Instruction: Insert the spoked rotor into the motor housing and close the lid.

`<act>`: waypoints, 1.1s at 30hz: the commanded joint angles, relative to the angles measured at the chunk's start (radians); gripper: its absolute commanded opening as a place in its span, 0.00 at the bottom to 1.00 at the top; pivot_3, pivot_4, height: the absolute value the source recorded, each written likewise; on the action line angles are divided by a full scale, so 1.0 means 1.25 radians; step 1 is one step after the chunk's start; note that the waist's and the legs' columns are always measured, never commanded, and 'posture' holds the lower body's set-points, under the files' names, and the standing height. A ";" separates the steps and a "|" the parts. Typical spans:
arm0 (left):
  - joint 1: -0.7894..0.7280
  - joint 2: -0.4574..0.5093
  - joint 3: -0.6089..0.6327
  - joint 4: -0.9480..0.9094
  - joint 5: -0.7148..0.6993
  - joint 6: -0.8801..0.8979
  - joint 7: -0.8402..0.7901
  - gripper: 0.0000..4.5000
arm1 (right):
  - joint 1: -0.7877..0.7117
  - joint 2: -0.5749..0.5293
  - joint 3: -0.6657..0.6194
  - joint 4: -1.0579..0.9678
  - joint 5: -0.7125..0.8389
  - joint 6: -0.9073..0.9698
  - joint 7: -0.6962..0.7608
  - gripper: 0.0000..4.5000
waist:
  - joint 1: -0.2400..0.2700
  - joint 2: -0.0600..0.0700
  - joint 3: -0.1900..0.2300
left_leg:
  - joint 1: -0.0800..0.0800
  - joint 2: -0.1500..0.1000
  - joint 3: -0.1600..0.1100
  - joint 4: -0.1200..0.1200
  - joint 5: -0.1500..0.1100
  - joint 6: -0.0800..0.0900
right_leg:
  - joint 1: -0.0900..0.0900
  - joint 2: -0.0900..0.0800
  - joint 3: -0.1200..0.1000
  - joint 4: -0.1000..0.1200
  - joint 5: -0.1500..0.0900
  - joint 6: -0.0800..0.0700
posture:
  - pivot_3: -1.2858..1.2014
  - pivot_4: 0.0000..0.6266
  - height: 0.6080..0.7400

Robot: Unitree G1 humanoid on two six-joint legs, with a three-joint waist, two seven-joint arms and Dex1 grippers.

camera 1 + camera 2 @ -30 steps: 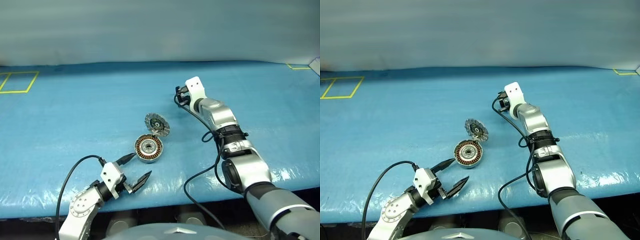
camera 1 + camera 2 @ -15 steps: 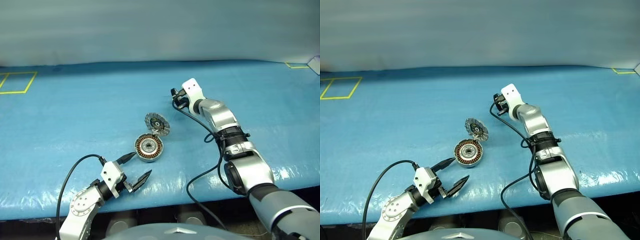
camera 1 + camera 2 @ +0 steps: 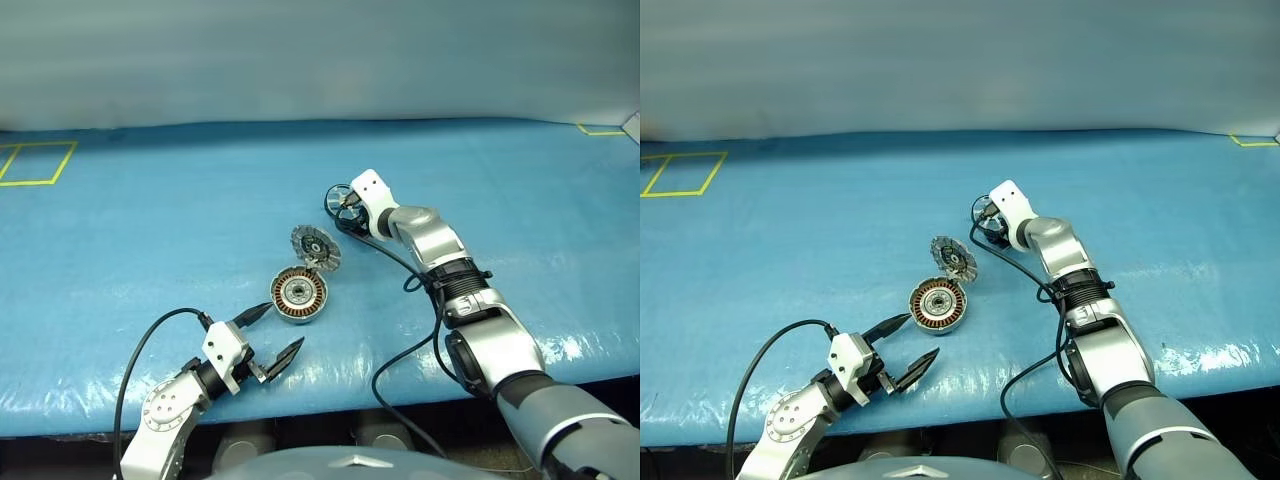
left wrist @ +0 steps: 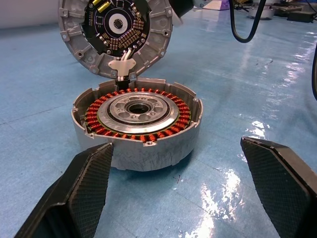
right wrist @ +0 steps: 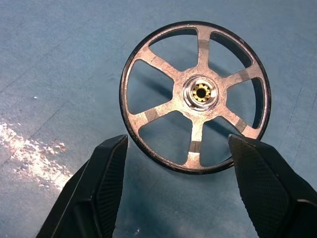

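A counter [image 3: 150,220] covered in a glossy blue sheet is seen from above, with yellow tape outlines [image 3: 35,163] marked at its far left and far right corners.

Near the middle of the counter the motor housing [image 3: 298,295] is placed upright, its copper-brown winding ring and silver centre bearing exposed. The lid [image 3: 315,246] is swung back on its hinge at the far rim of the housing and stands tilted open, its dark patterned inner face (with a central hub) turned toward the robot.

The spoked rotor [image 5: 196,95] is found on the blue sheet beyond and to the right of the lid, well apart from the housing. Six spokes and a brass-coloured hub can be counted in the right wrist view, and the blue sheet is seen between the spokes.

The right gripper [image 5: 178,166] is held just at the rotor with its fingers spread apart, one on each side of the rim's near edge; no clamping of the rim is seen.

The left gripper [image 3: 270,340] is held low near the front edge of the counter, pointed at the housing, with its fingers [image 4: 84,186] spread wide and nothing between them. A black cable [image 3: 140,360] is looped from it.
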 commanded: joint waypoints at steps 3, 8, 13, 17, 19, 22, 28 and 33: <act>-0.002 -0.003 -0.007 0.002 -0.003 -0.011 -0.003 1.00 | -0.017 -0.014 -0.014 -0.076 0.008 0.015 0.003 0.76 | 0.002 0.000 0.000 | 0.000 0.000 0.000 0.000 0.000 0.000 | 0.000 0.000 0.000 0.000 0.000 0.000 | 0.52 0.24 1.00; 0.000 -0.003 -0.007 0.002 -0.004 -0.011 -0.005 1.00 | -0.025 -0.025 -0.025 -0.152 0.043 0.099 0.047 0.76 | 0.003 0.000 0.000 | 0.000 0.000 0.000 0.000 0.000 0.000 | 0.000 0.000 0.000 0.000 0.000 0.000 | 0.52 0.24 1.00; -0.002 -0.004 -0.009 0.004 -0.005 -0.011 -0.008 1.00 | -0.035 -0.010 -0.060 -0.154 0.055 0.135 -0.011 0.76 | 0.004 0.000 0.000 | 0.000 0.000 0.000 -0.001 0.000 0.000 | -0.001 0.000 0.000 0.000 0.000 0.000 | 0.52 0.24 1.00; -0.004 -0.004 -0.010 0.006 -0.005 -0.013 -0.010 1.00 | -0.038 0.038 -0.121 -0.111 0.073 0.141 -0.120 0.76 | 0.005 0.000 0.000 | -0.001 0.000 0.000 -0.001 0.000 0.000 | -0.001 0.000 0.000 0.000 0.000 0.000 | 0.52 0.24 1.00; -0.004 -0.005 -0.010 0.006 -0.004 -0.014 -0.009 1.00 | -0.039 0.068 -0.160 -0.088 0.090 0.138 -0.179 0.76 | 0.005 0.000 0.000 | -0.001 0.000 0.000 -0.001 0.000 0.000 | -0.001 0.000 0.000 0.000 0.000 0.000 | 0.52 0.24 1.00; -0.003 -0.005 -0.009 0.006 -0.004 -0.016 -0.008 1.00 | -0.039 0.099 -0.189 -0.072 0.105 0.137 -0.225 0.76 | 0.006 0.001 0.001 | -0.001 0.000 0.000 -0.001 0.000 0.000 | -0.001 0.000 0.000 0.000 0.000 0.000 | 0.52 0.24 1.00; -0.001 -0.005 -0.009 0.004 -0.004 -0.016 -0.005 1.00 | -0.034 0.111 -0.173 -0.077 0.104 0.135 -0.242 0.76 | 0.005 0.001 0.001 | -0.001 0.000 0.000 -0.001 0.000 0.000 | -0.001 0.000 0.000 0.000 0.000 0.000 | 0.52 0.24 1.00; -0.001 -0.005 -0.009 0.005 -0.003 -0.017 -0.004 1.00 | -0.033 0.104 -0.172 -0.064 0.101 0.129 -0.253 0.76 | 0.005 0.001 0.001 | -0.001 0.001 0.001 -0.001 0.000 0.000 | -0.001 0.001 0.000 0.000 0.000 0.000 | 0.52 0.24 1.00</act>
